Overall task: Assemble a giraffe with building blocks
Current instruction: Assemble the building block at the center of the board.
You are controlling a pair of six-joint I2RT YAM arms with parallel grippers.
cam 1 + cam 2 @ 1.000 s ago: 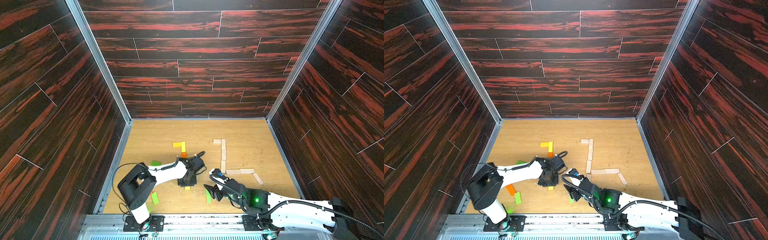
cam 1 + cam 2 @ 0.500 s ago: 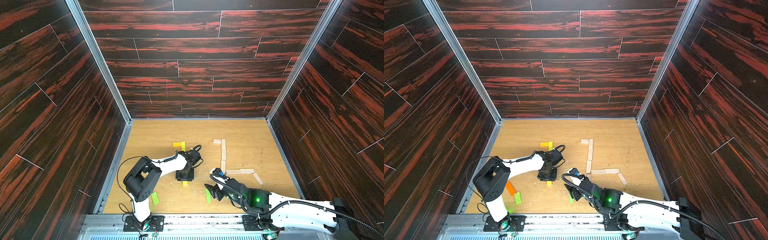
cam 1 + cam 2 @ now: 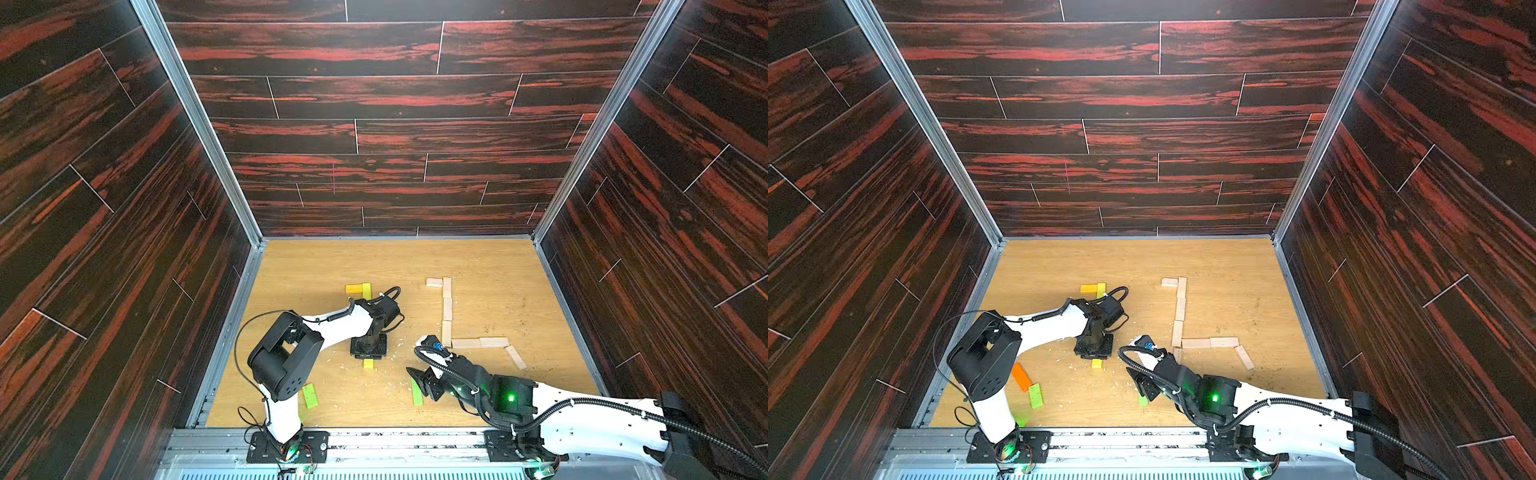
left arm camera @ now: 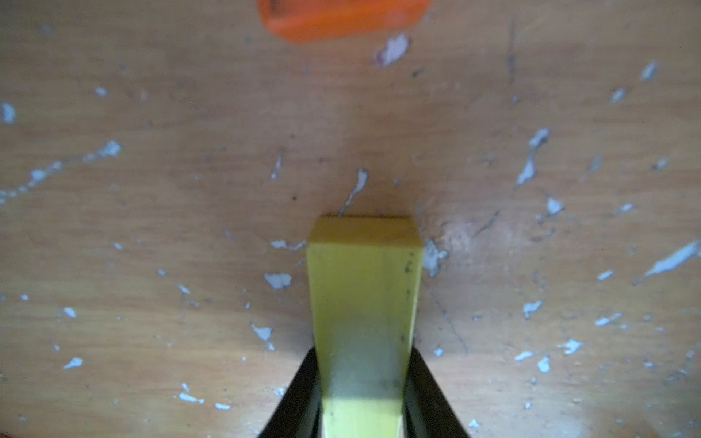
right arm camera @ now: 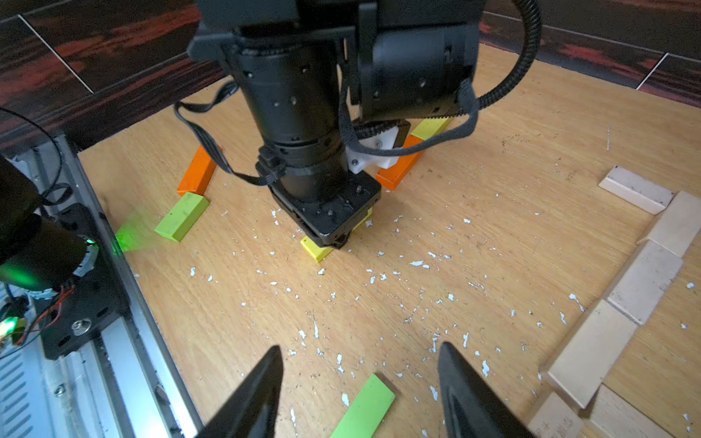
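L fingers [image 4: 303, 386] vert. on yellow block [image 4: 364, 288]

No legible text or labels

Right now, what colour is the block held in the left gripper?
Yellow block, clearest in the left wrist view, pinched by the left gripper.

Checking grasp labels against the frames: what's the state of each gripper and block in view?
left gripper: jaws shut on yellow block
yellow block: gripped between the jaws
right gripper: jaws open, empty, over green block
green block: flat, free
pale blocks: flat, laid in an L
orange block: flat, free
second green block: flat, beside orange block
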